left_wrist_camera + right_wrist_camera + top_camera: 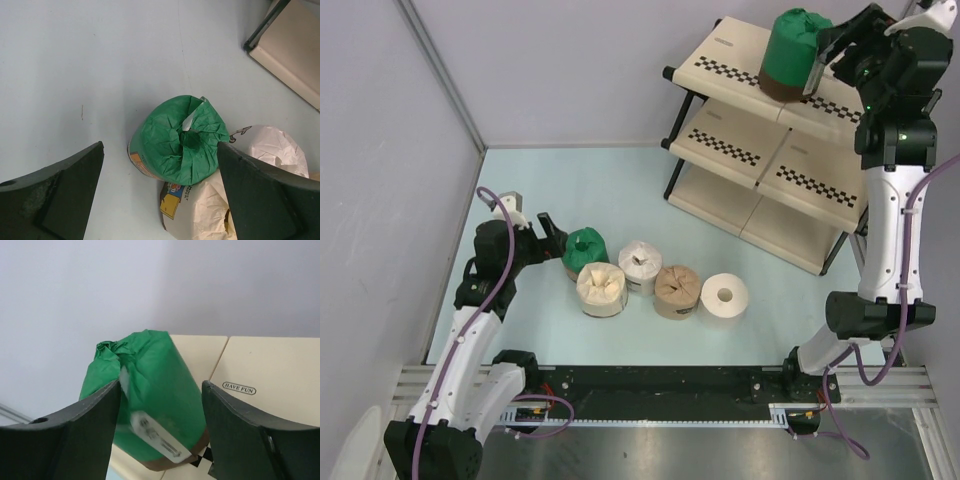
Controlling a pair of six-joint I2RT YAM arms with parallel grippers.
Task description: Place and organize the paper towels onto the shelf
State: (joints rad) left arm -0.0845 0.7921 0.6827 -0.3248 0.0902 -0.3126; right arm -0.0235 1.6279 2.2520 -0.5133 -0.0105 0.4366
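Note:
A green-wrapped roll stands on the top tier of the shelf, near its middle. My right gripper is open around it; in the right wrist view the roll touches the left finger and a small gap shows at the right finger. On the table lie a second green roll, a cream roll, a white roll, a tan roll and a bare white roll. My left gripper is open just left of the green roll, which leans on the cream roll.
The shelf's middle tier and bottom tier hold nothing. Grey walls close the left side and back. The shelf's bottom corner shows in the left wrist view.

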